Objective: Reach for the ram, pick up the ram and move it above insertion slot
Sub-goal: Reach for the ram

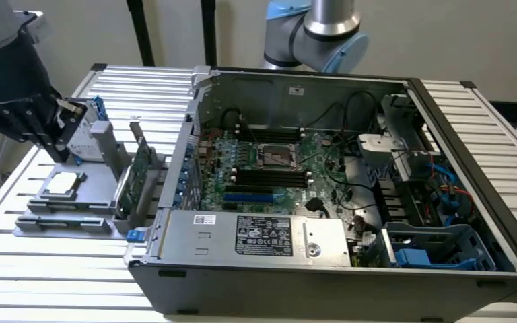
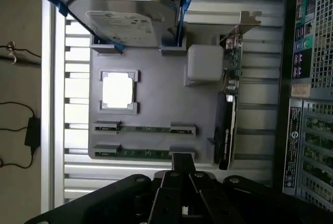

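Work surface: a slatted metal table (image 1: 52, 269) carrying an open computer case (image 1: 474, 141) and, at the exterior view's left, a grey fixture tray (image 2: 156, 104). On the tray we note a hard drive (image 2: 125, 26) in a blue caddy, a processor (image 2: 118, 90), a larger card with a metal bracket (image 2: 231, 78), and two thin green sticks standing on edge in end holders. We take the ram (image 2: 143, 153) to be the stick nearest the gripper (image 2: 183, 162), with the second stick (image 2: 145, 129) parallel just beyond it. The gripper hangs above the tray, apart from the ram, and its fingers appear pressed together with nothing between them. The insertion slot (image 1: 268, 178) lies inside the case among parallel black sockets, well apart from the tray. Our assessment is that the ram is light, stiff and thin, but brittle, with vulnerable chips and edge contacts. The sound hold is across its flat faces at mid-length, on the free span between the two holders, with modest squeeze.
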Robot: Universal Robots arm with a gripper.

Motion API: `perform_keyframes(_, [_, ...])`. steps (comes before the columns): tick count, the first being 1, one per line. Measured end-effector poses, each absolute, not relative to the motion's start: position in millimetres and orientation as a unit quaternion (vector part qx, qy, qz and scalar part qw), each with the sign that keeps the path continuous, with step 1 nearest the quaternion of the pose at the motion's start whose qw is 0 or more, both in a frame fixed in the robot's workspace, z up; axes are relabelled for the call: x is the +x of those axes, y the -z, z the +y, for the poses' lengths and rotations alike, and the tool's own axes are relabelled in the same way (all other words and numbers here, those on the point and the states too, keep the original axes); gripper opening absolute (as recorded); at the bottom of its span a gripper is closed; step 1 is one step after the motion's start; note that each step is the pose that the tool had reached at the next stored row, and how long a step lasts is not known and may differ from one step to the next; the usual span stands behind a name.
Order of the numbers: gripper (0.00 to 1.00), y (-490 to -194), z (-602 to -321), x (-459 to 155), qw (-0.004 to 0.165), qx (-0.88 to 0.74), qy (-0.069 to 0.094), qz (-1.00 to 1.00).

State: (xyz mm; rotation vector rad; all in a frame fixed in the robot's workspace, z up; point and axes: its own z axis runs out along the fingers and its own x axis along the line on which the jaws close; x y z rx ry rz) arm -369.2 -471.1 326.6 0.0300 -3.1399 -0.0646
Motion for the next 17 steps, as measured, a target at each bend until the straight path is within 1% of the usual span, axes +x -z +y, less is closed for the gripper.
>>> perform_keyframes(3, [0.11, -324.0, -481.1, -375.2, 0.0, 0.01, 0.021, -1.0])
perform_keyframes(8, [0.11, -323.2, -488.9, -393.1, 0.0, 0.01, 0.021, -1.0])
perform_keyframes(17, [0.11, -323.1, -489.7, -395.1, 0.001, 0.081, 0.021, -0.997])
